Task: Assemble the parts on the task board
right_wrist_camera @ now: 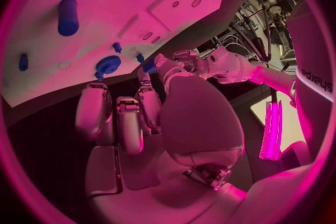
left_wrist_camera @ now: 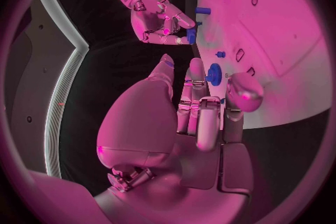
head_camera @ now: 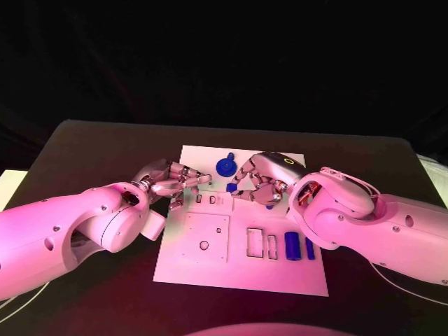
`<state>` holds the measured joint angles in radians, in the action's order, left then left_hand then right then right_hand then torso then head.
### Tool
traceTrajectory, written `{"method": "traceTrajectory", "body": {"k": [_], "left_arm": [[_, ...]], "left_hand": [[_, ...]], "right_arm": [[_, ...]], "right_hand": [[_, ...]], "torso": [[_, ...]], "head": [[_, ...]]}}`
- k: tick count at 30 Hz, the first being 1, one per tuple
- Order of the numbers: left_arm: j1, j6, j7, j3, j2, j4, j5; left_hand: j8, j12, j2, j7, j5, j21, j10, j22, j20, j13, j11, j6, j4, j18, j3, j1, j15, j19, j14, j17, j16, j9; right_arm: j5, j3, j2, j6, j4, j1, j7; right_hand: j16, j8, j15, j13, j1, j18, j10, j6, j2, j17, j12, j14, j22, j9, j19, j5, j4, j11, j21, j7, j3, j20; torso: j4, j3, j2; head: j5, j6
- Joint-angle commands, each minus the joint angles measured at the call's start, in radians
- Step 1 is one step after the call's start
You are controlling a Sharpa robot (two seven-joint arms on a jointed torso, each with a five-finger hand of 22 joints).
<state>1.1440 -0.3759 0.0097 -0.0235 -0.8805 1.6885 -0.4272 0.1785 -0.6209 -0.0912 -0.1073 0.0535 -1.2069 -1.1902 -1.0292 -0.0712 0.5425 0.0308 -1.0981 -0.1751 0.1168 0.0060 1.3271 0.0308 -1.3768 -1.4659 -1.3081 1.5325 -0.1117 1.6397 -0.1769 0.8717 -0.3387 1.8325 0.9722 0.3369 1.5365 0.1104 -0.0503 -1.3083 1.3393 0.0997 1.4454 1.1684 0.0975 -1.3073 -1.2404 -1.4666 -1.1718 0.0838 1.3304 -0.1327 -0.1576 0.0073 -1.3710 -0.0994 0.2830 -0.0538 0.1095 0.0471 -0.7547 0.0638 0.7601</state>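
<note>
my left hand (head_camera: 171,180) hangs over the left edge of the task board (head_camera: 234,269), near its far end. its fingers are bent and reach toward the middle of the board. i cannot tell from any view whether they hold something. my right hand (head_camera: 262,180) faces it from the other side, over the far half of the board. its fingertips pinch a small blue part (head_camera: 231,187), which sits just between my 2 hands.

just past the fingers, at the far end of the board, lies a blue gear (head_camera: 225,166) with a short stem. in the right wrist view the same gear (right_wrist_camera: 107,65) lies flat on the white plate, beside a small blue peg (right_wrist_camera: 117,47).

nearer to me, on the right half of the board, a blue cylinder (head_camera: 294,246) lies on its side, with a thinner blue piece (head_camera: 310,248) just beside it. 2 rectangular slots (head_camera: 255,241) are cut into the board to their left, next to a raised square plate (head_camera: 205,236).

the board rests on the black table (head_camera: 93,150).
</note>
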Motion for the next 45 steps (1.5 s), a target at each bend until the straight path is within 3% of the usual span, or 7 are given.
{"method": "traceTrajectory", "body": {"k": [1, 7, 14, 20, 45], "left_arm": [[0.001, -0.019, -0.09, 0.001, 0.001, 0.01, -0.136], [0.001, -0.015, -0.12, 0.001, 0.005, 0.017, -0.16], [0.001, -0.008, -0.157, 0.001, 0.015, 0.016, -0.181], [0.001, -0.007, -0.186, 0.001, 0.023, 0.016, -0.188], [0.001, 0.003, -0.22, 0.001, 0.04, 0.01, -0.189]], "left_hand": [[0.025, -0.035, 0.002, 0.006, -0.002, -0.043, 0.01, -0.053, 0.003, 0.025, -0.006, -0.021, -0.004, -0.024, -0.016, -0.005, 0.009, -0.012, -0.092, -0.226, 0.014, -0.011], [0.085, -0.117, 0.006, 0.024, -0.001, -0.106, 0.006, -0.133, 0.014, 0.078, -0.021, -0.037, -0.015, -0.034, -0.036, 0.003, 0.022, -0.024, -0.104, -0.26, 0.036, -0.038], [0.163, -0.301, 0.002, 0.043, -0.001, -0.166, -0.056, -0.217, 0.026, 0.254, -0.038, -0.04, -0.036, -0.048, -0.056, -0.011, 0.036, -0.049, -0.105, -0.263, 0.038, -0.081], [0.21, -0.376, -0.002, 0.051, -0.001, -0.188, -0.081, -0.249, 0.033, 0.33, -0.045, -0.03, -0.068, -0.053, -0.061, -0.04, 0.043, -0.059, -0.105, -0.263, 0.038, -0.109], [0.273, -0.433, -0.008, 0.06, 0.002, -0.206, -0.098, -0.277, 0.039, 0.39, -0.053, -0.007, -0.084, -0.058, -0.038, -0.027, 0.049, -0.067, -0.105, -0.263, 0.038, -0.148]], "right_arm": [[0.039, 0.0, -0.003, 0.01, 0.009, -0.002, 0.023], [0.043, 0.001, -0.005, 0.012, 0.015, -0.003, 0.026], [0.044, 0.001, -0.013, 0.018, 0.015, -0.005, 0.022], [0.044, 0.002, -0.018, 0.03, 0.016, -0.006, 0.013], [0.031, 0.003, -0.03, 0.026, 0.026, -0.006, -0.014]], "right_hand": [[0.0, 0.006, -0.008, -0.033, -0.01, -0.017, -0.006, 0.015, 0.003, -0.2, 0.003, -0.09, -0.001, 0.002, 0.004, 0.003, -0.005, -0.002, -0.001, 0.015, 0.002, -0.001], [-0.001, 0.006, -0.008, -0.033, -0.011, -0.017, -0.006, 0.015, 0.004, -0.199, 0.004, -0.09, -0.001, 0.002, 0.004, 0.003, -0.005, -0.002, -0.001, 0.015, 0.002, -0.001], [0.0, 0.006, -0.008, -0.034, -0.011, -0.017, -0.006, 0.014, 0.004, -0.2, 0.003, -0.091, -0.001, 0.002, 0.004, 0.004, -0.006, -0.002, -0.001, 0.015, 0.001, -0.001], [0.0, 0.006, -0.009, -0.034, -0.01, -0.017, -0.006, 0.014, 0.009, -0.2, 0.003, -0.09, -0.001, 0.002, 0.005, 0.003, -0.005, -0.003, -0.001, 0.016, -0.002, -0.001], [-0.001, 0.005, -0.008, -0.031, -0.015, -0.017, -0.007, 0.013, 0.015, -0.198, 0.008, -0.09, -0.002, 0.002, 0.004, -0.006, -0.011, -0.002, 0.0, 0.014, -0.012, -0.001]], "torso": [[-0.0028, -0.0005, -0.001], [-0.0026, -0.0012, 0.0], [-0.0026, -0.0021, 0.0], [-0.0023, -0.0009, 0.0], [-0.0027, -0.0009, 0.0]], "head": [[-0.006, 0.009], [-0.014, 0.016], [-0.014, 0.023], [-0.014, 0.028], [-0.013, 0.033]]}}
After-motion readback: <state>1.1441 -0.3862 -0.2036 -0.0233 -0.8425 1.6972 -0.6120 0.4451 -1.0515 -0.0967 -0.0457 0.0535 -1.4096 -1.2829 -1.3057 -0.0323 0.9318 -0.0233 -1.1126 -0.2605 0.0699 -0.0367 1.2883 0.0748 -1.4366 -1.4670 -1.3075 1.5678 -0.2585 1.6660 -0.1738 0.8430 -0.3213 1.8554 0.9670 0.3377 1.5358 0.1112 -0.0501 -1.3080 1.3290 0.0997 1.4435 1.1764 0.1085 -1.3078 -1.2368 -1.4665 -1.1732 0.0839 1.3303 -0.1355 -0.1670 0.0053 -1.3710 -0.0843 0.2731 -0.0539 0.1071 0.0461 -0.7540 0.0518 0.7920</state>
